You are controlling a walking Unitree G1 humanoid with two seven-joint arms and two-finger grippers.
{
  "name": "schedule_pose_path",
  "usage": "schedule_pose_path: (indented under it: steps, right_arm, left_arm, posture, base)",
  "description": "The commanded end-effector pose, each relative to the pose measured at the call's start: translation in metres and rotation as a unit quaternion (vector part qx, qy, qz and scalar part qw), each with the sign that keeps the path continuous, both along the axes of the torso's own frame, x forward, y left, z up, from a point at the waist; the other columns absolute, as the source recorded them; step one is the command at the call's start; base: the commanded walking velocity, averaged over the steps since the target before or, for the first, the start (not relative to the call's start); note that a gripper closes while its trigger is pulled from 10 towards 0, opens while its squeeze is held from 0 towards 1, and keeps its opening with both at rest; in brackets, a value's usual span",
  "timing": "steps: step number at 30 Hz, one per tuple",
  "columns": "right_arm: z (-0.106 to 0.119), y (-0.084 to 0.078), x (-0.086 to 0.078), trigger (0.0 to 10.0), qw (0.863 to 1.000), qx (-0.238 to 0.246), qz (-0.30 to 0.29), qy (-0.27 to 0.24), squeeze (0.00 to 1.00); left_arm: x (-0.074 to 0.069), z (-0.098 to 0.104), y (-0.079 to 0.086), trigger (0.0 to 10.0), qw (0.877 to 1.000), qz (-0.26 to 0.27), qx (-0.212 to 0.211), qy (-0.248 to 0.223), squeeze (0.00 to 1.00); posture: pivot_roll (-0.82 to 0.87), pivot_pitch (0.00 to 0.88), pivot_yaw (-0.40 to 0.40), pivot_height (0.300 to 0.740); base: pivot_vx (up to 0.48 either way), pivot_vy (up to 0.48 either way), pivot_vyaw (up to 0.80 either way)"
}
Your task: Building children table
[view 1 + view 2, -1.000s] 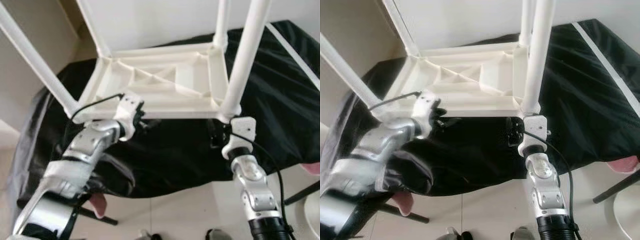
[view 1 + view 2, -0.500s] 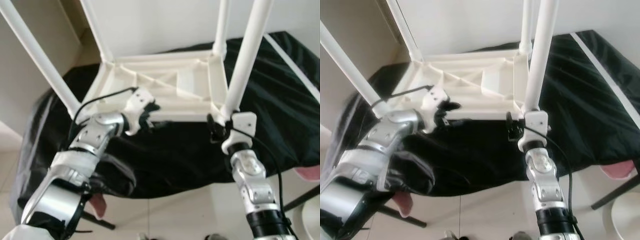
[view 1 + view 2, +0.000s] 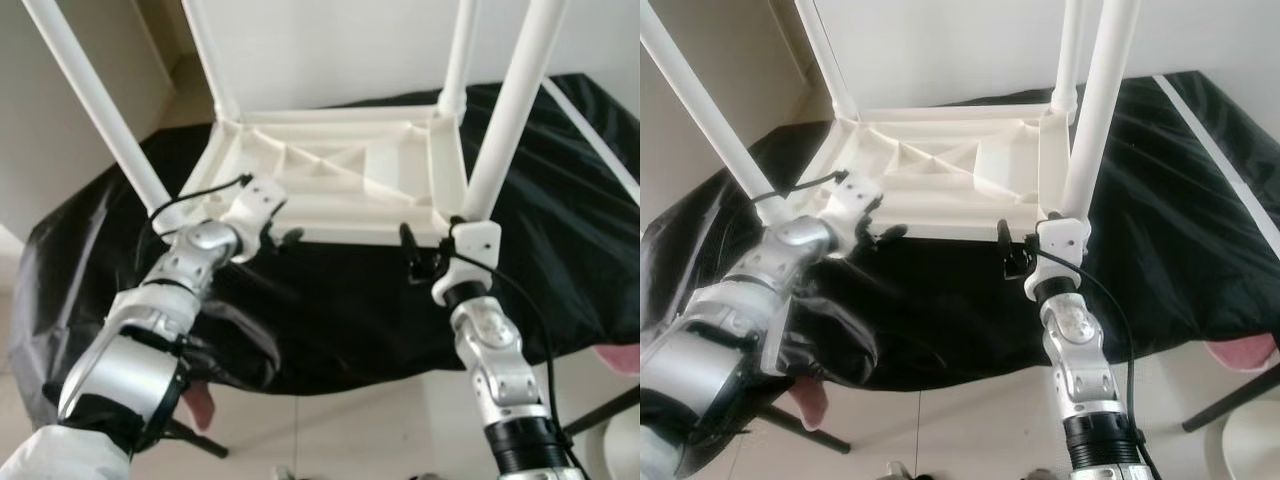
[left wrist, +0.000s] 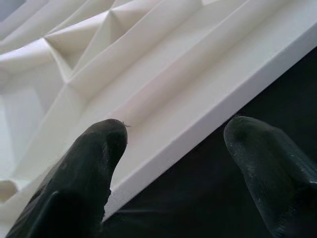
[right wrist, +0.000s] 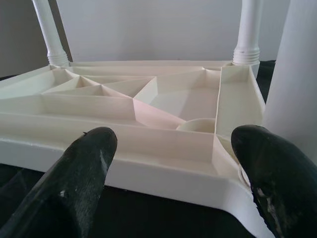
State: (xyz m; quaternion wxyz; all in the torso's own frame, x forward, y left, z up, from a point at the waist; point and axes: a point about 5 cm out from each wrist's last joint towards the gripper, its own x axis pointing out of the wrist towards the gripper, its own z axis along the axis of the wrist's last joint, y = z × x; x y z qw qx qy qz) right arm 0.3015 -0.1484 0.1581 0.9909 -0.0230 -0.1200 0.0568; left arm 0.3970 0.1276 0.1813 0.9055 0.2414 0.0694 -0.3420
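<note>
A white plastic children's table (image 3: 340,180) lies upside down on a black sheet (image 3: 560,240) in the centre of the head views, its ribbed underside facing up and its four white legs (image 3: 515,110) pointing up and out past the top edge, toward 12 o'clock. The tabletop's longer side runs from 9 o'clock to 3 o'clock across the head views, with its near rim facing the robot. The left gripper (image 3: 285,237) sits at the near rim toward the 9 o'clock end, beside the near-left leg (image 3: 100,110); in the left wrist view its fingers (image 4: 89,163) are spread apart and holding nothing, one lying over the white rim and the other over the black sheet. The right gripper (image 3: 412,255) sits at the near rim toward the 3 o'clock end, just below the foot of the near-right leg; in the right wrist view its fingers (image 5: 84,168) are wide apart and empty, with the ribbed underside (image 5: 148,99) between them and the two far leg sockets beyond. Pale floor tiles (image 3: 350,420) show at 6 o'clock below the sheet, and a white wall (image 3: 330,40) rises behind the table at 12 o'clock.
</note>
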Motion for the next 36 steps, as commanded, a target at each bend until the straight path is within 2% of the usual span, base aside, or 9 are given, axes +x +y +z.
schedule_pose_path:
  steps: [1,14,26,28,30,31,34,35,36]
  right_arm:
    - [-0.001,0.003,-0.004,10.0,1.0,0.001,0.008,0.002,0.0]
    - [-0.006,-0.004,-0.029,10.0,1.0,0.004,-0.012,0.018,0.0]
    - [-0.004,-0.002,-0.042,10.0,0.999,-0.003,-0.002,0.038,0.0]
    - [-0.004,-0.001,-0.042,10.0,0.999,-0.004,-0.002,0.039,0.0]
    - [-0.004,0.0,-0.041,10.0,0.999,-0.005,0.001,0.041,0.0]
    - [-0.004,0.0,-0.041,10.0,0.999,-0.005,0.001,0.041,0.0]
    - [-0.002,0.002,-0.041,10.0,0.999,-0.004,0.001,0.041,0.0]
    - [-0.002,0.002,-0.041,10.0,0.999,-0.004,0.001,0.041,0.0]
    - [-0.002,0.002,-0.04,10.0,0.999,-0.003,-0.001,0.041,0.0]
  left_arm:
    - [0.004,-0.001,0.008,10.0,0.998,0.055,0.009,-0.032,0.0]
    - [0.004,-0.006,0.004,10.0,0.998,0.041,0.041,-0.036,0.0]
    - [0.012,0.006,0.008,10.0,0.993,0.09,0.05,-0.061,0.0]
    - [0.012,0.005,0.01,10.0,0.993,0.094,0.048,-0.049,0.0]
    - [0.01,-0.003,0.015,10.0,0.995,0.097,0.029,0.01,0.0]
    - [0.01,-0.003,0.015,10.0,0.995,0.097,0.029,0.01,0.0]
    - [0.003,-0.011,0.014,10.0,0.993,0.039,-0.032,0.11,0.0]
    - [0.003,-0.011,0.014,10.0,0.993,0.039,-0.032,0.11,0.0]
    - [-0.001,-0.014,0.013,10.0,0.987,0.0,-0.056,0.15,0.0]
  posture:
    - [-0.12,0.096,0.125,0.74]
    - [-0.16,0.217,0.135,0.74]
    - [-0.17,0.296,0.111,0.74]
    - [-0.17,0.296,0.111,0.74]
    - [-0.16,0.29,0.114,0.74]
    - [-0.16,0.29,0.114,0.74]
    - [-0.16,0.279,0.122,0.74]
    - [-0.16,0.279,0.122,0.74]
    - [-0.16,0.276,0.125,0.74]
  base:
    - [0.0,0.0,0.0]
    - [0.0,0.0,0.0]
    - [0.0,0.0,0.0]
    - [0.0,0.0,0.0]
    - [0.0,0.0,0.0]
    - [0.0,0.0,0.0]
    - [0.0,0.0,0.0]
    - [0.0,0.0,0.0]
    - [0.0,0.0,0.0]
